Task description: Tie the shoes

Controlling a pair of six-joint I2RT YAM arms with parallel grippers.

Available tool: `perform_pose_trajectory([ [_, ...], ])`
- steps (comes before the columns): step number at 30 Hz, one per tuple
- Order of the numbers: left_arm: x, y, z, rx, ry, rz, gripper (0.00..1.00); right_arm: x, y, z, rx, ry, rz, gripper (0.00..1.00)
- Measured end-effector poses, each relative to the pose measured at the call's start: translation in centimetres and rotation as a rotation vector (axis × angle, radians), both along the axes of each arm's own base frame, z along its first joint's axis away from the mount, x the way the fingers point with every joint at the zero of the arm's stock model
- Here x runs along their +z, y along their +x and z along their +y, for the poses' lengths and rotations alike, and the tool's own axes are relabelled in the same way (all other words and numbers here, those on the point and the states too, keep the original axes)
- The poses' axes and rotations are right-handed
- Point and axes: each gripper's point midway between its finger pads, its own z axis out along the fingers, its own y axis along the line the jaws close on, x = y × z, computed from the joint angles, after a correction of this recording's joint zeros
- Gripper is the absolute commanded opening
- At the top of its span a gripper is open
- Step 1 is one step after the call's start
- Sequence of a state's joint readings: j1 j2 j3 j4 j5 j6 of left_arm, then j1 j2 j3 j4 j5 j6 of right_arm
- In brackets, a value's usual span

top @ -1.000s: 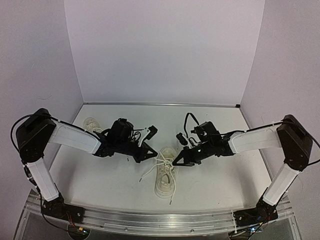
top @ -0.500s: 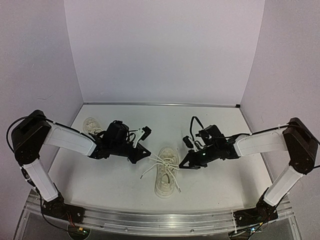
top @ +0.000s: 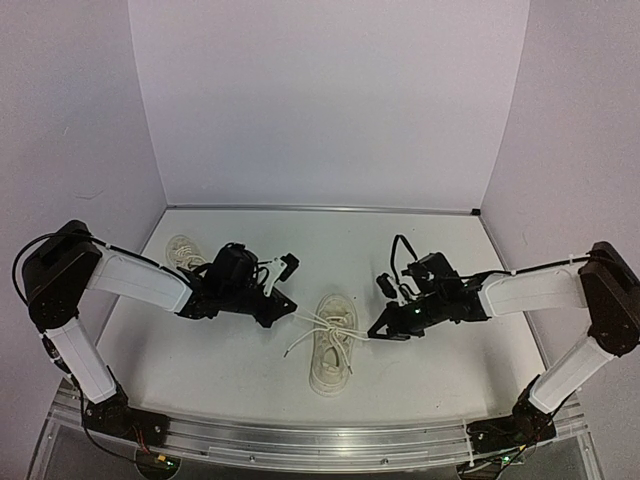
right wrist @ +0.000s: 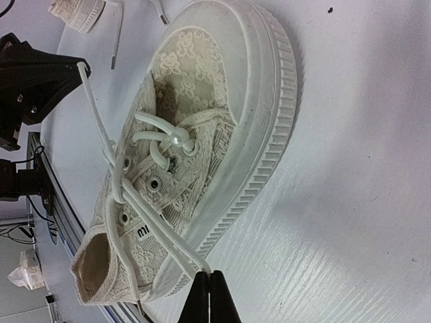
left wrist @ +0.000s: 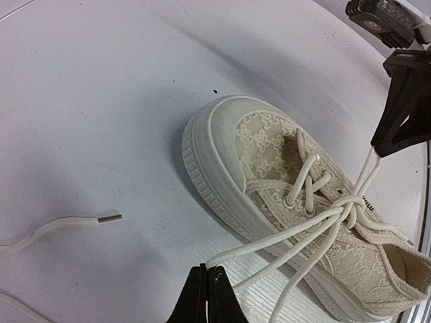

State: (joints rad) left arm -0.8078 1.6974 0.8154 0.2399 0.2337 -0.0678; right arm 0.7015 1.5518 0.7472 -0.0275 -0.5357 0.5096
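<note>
One cream sneaker [top: 330, 348] lies in the middle of the table, toe away from the arms, its white laces crossed in a knot over the tongue. My left gripper [top: 291, 312] is left of it, shut on a loop of lace [left wrist: 269, 249]; its tips [left wrist: 207, 269] pinch the loop's fold. My right gripper [top: 372, 334] is right of the shoe, shut on the other lace loop [right wrist: 156, 233] at its tips [right wrist: 209, 274]. Both loops run taut from the knot [left wrist: 349, 207]. The second sneaker [top: 183, 249] lies at the far left, partly hidden behind my left arm.
A loose lace end with a clear tip [left wrist: 108, 218] lies on the white table [top: 440, 250] left of the middle shoe. Walls close the table at the back and sides. A metal rail [top: 300, 440] runs along the near edge.
Both grippers have drawn apart, the left leftward and the right rightward, each holding its lace. The loops have stretched out from the shoe and the knot has tightened.
</note>
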Motion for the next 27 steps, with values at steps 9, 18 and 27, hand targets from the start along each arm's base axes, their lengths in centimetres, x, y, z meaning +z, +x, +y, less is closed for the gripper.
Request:
perform_pose_trajectory([
  [9, -0.51, -0.02, 0.41, 0.020, 0.021, 0.018, 0.00, -0.32, -0.20, -0.20, -0.001, -0.006, 0.007, 0.00],
  [18, -0.63, 0.22, 0.30, 0.024, 0.031, 0.021, 0.01, -0.40, -0.42, -0.20, 0.010, -0.003, 0.010, 0.00],
  [27, -0.93, -0.20, 0.37, 0.006, 0.035, 0.043, 0.00, -0.37, -0.74, -0.10, 0.031, 0.003, 0.014, 0.00],
])
